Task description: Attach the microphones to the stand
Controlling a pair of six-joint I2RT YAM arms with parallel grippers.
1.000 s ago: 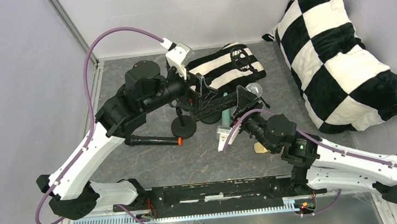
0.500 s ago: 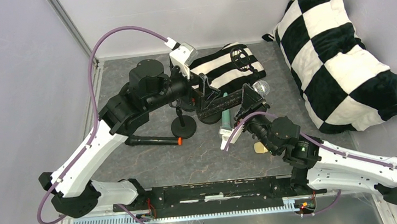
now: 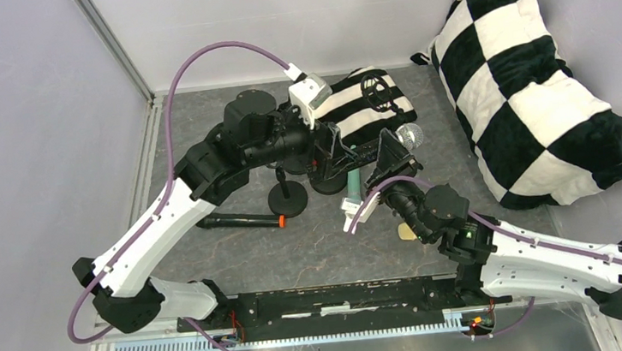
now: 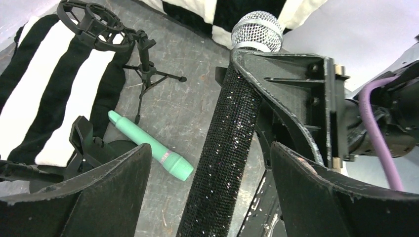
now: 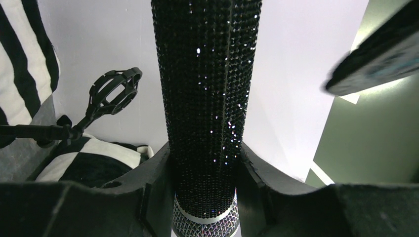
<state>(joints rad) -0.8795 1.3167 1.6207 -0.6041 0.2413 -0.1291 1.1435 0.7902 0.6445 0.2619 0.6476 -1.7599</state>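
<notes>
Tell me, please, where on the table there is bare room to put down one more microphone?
Bare table lies between the orange-ringed microphone and the base rail, and also between the right gripper and the checkered pillow. The middle is crowded: round-base stand, mint microphone, left gripper, and the sparkly microphone that the right gripper holds.

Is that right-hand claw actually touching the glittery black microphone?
Touching. The right wrist view shows the right gripper with a finger pressed against each side of the glittery black microphone, with no gap showing.
</notes>
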